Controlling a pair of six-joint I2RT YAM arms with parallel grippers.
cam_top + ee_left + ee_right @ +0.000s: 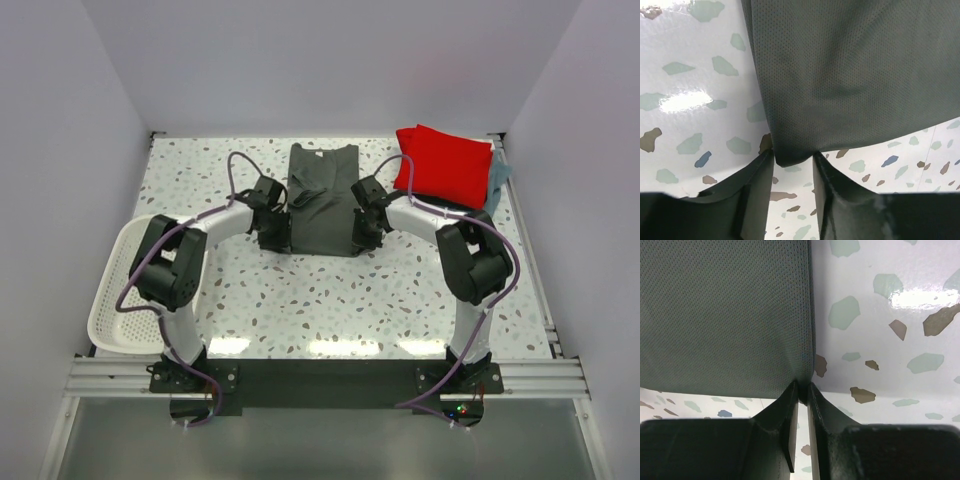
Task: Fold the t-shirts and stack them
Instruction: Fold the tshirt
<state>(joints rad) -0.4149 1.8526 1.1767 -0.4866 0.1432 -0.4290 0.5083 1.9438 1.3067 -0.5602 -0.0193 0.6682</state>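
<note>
left claw (pixel 792 159) is sitting spread around the dark grey shirt (pixel 322 200) corner | right claw (pixel 803 390) is pinching another corner

Left arm (pixel 215 222) and right arm (pixel 420 212) reached forward, elbows out, wrists angled inward. Left gripper (pixel 792 161) part-open, gap seen between fingers. Right gripper (pixel 802 390) pinched shut on shirt (pixel 725 315) corner.

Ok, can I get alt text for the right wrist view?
The right gripper pinches one corner of a dark grey t-shirt, with the cloth caught in the narrow slit between its black jaws. The shirt fills the upper left of the view, on a glossy white table flecked with grey, brown and blue chips.
</note>
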